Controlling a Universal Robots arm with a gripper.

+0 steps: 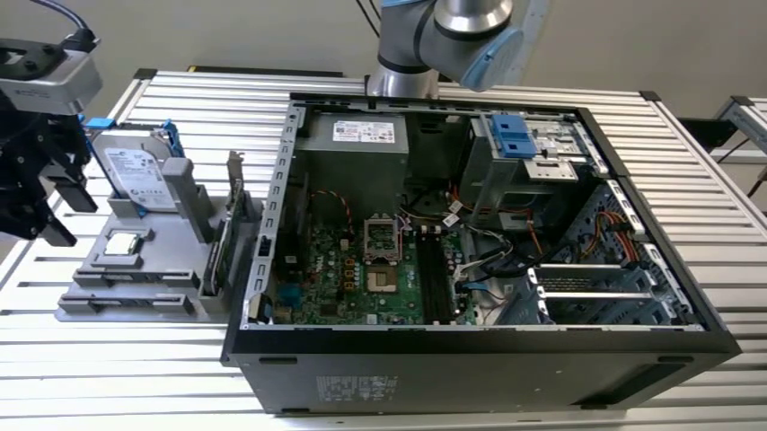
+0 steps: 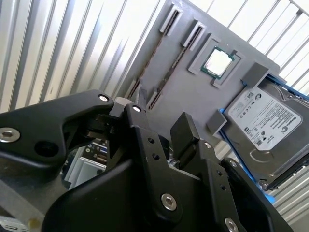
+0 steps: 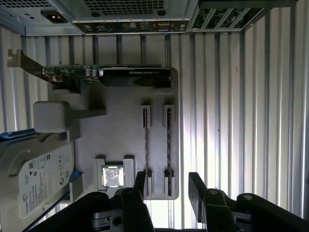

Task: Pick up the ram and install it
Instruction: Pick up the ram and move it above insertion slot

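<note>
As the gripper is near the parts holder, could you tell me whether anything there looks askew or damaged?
Nothing stands out. The hard drive, CPU chip and expansion card sit in their seats on the grey holder with no visible damage; the open gripper hangs above it.

Honestly, no print here that I can make out. The hard drive (image 1: 129, 171) carries a white label with print and barcodes, and it turns up in both wrist views too, but no words come through. There's a white sticker (image 1: 365, 132) on the power supply (image 1: 348, 153), a pale sticker (image 1: 356, 388) on the case (image 1: 504, 382) side, and faint lettering along the expansion card (image 3: 135, 72). All unreadable.
</note>
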